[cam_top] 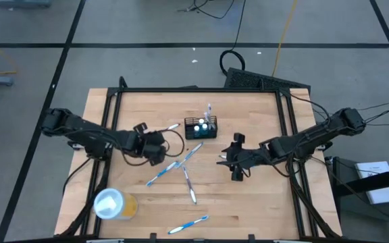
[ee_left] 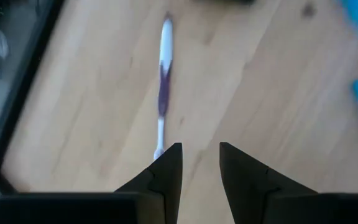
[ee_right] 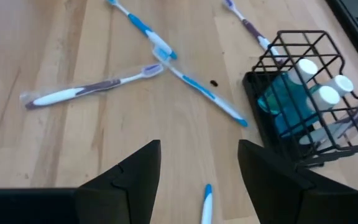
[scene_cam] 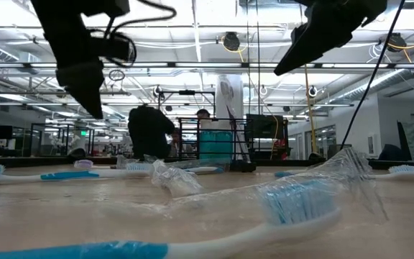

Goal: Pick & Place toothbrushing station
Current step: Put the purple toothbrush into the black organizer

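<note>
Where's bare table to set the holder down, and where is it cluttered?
Free: the far left corner behind the left gripper, and the near right corner in front of the right gripper. Crowded: the middle, where loose toothbrushes fan out in front of the wire holder; the yellow cup fills the near left corner.

table: light wood top (cam_top: 248, 196), black frame
holder: toothbrushing station (cam_top: 201, 128), back centre
toothbrushes: several loose mid-table (cam_top: 174, 169), one at the front edge (cam_top: 188, 224)
cup: yellow cup (cam_top: 113, 204), white lid, front-left corner
</note>
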Tool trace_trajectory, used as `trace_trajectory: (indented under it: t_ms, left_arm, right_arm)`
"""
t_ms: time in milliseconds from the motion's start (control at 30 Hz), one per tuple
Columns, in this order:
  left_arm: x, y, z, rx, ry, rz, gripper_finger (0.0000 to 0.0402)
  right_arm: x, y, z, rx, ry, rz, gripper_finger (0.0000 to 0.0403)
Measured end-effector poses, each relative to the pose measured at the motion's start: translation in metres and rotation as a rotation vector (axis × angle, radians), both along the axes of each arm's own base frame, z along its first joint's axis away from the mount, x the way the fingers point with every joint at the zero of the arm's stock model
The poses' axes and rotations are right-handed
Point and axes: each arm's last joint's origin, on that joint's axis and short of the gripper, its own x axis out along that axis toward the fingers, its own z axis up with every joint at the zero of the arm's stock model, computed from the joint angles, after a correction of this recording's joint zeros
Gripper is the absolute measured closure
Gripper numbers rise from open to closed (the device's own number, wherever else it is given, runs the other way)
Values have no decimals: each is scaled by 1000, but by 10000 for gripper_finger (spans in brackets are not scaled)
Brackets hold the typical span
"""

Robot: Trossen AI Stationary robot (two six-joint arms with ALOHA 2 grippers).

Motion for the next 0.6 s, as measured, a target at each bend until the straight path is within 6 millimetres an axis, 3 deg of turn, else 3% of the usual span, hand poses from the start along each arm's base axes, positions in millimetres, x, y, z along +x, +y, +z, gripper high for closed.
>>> trace_trajectory:
  t_ms: [167, 600]
  left_arm:
    - [-2, 15, -11, -44, 17, 60, 288]
    - [-12, 75, -40, -229, 139, 257, 288]
  right_arm:
    - [-1, 3, 0, -9, 6, 19, 195]
    - [-1, 4, 0, -31, 11, 43, 195]
